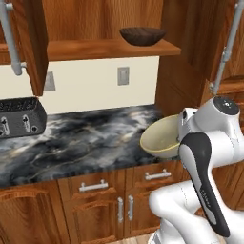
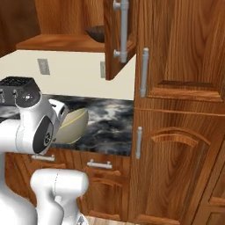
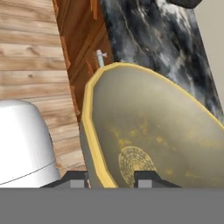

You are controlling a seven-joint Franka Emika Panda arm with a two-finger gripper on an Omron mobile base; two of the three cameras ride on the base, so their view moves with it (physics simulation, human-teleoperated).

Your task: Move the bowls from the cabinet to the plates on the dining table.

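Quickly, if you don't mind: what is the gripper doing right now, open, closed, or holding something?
Gripper: closed on the rim of the cream bowl, held above the edge of the marble counter.

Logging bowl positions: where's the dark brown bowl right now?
The dark brown bowl sits on the open cabinet's shelf, toward its right end in the left base view, above the marble worktop.

Flat, even rendered light, no glare or hard shadows; reddish-brown wooden wall cabinet [image 1: 109, 28] interior slightly dimmer, textures soft and low-res, pale beige-cream round bowl [image 3: 162, 140] blurry close up.
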